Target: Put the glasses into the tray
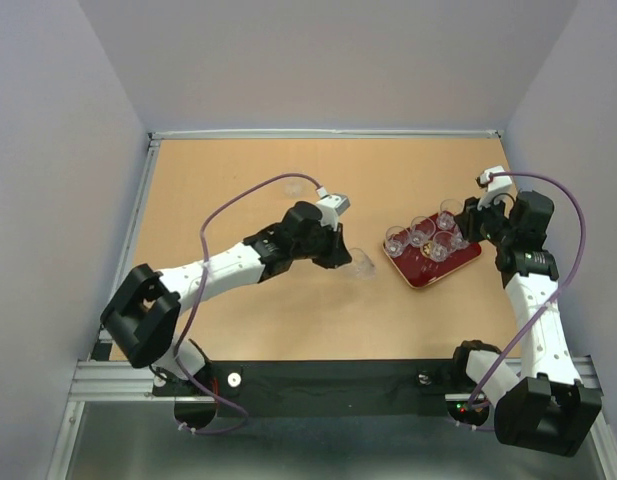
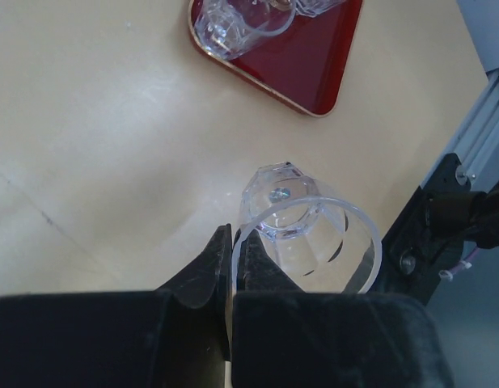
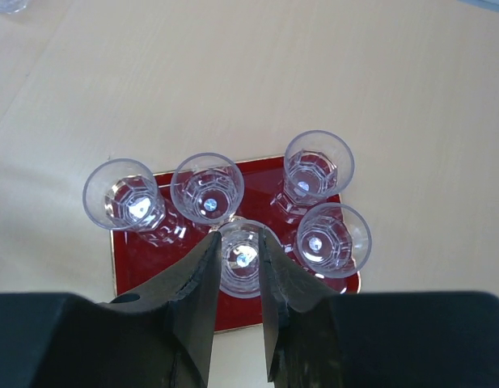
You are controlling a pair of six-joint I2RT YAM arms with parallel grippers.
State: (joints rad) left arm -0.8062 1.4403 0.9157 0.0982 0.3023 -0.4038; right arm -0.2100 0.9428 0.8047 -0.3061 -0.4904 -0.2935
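Observation:
My left gripper [image 2: 233,238] is shut on the rim of a clear glass [image 2: 314,234], one finger inside the wall and one outside. The glass hangs above the table left of the dark red tray [image 1: 428,275]; from above, gripper [image 1: 343,255] and glass [image 1: 361,264] show there. Several glasses stand upright in the tray [image 3: 152,259]. My right gripper [image 3: 238,234] hovers over the nearest of them [image 3: 243,271], jaws a narrow gap apart and touching nothing. It sits at the tray's far right side [image 1: 471,222]. One more glass [image 1: 295,186] stands alone on the far table.
The tray's near corner [image 2: 314,65] shows in the left wrist view with a glass [image 2: 233,24] at its edge. A metal rail [image 1: 128,240] borders the table's left side and a black strip [image 1: 328,380] its near edge. White walls close in the far and side edges.

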